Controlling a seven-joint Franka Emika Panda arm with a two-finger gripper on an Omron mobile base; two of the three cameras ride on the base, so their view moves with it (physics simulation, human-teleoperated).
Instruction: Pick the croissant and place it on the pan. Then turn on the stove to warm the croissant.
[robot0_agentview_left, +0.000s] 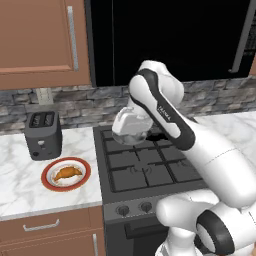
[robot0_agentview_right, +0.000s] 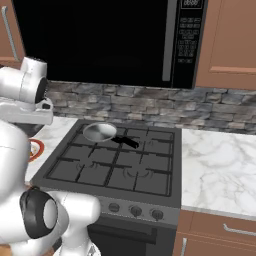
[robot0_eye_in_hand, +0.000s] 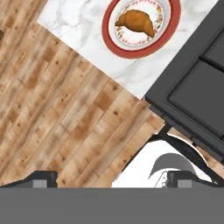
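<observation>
The croissant (robot0_agentview_left: 67, 173) lies on a red-rimmed white plate (robot0_agentview_left: 50, 182) on the counter left of the stove (robot0_agentview_left: 145, 165). In the hand view the croissant (robot0_eye_in_hand: 135, 22) sits near the top, far from my gripper (robot0_eye_in_hand: 113, 181), whose two dark fingertips (robot0_eye_in_hand: 43, 179) stand wide apart with nothing between them. The silver pan (robot0_agentview_right: 100, 132) rests on the stove's back left burner, black handle pointing right. My hand hovers high over the floor in front of the counter and stove, looking down at the plate (robot0_eye_in_hand: 109, 39), the counter edge and the floor. Round knobs (robot0_agentview_right: 136, 211) line the stove's front.
A dark toaster (robot0_agentview_left: 44, 134) stands behind the plate against the stone backsplash. A black microwave (robot0_agentview_right: 100, 40) hangs over the stove (robot0_agentview_right: 120, 165). Marble counter (robot0_agentview_right: 220, 160) stretches to the stove's right. Wooden floor (robot0_eye_in_hand: 65, 109) shows below the counter edge.
</observation>
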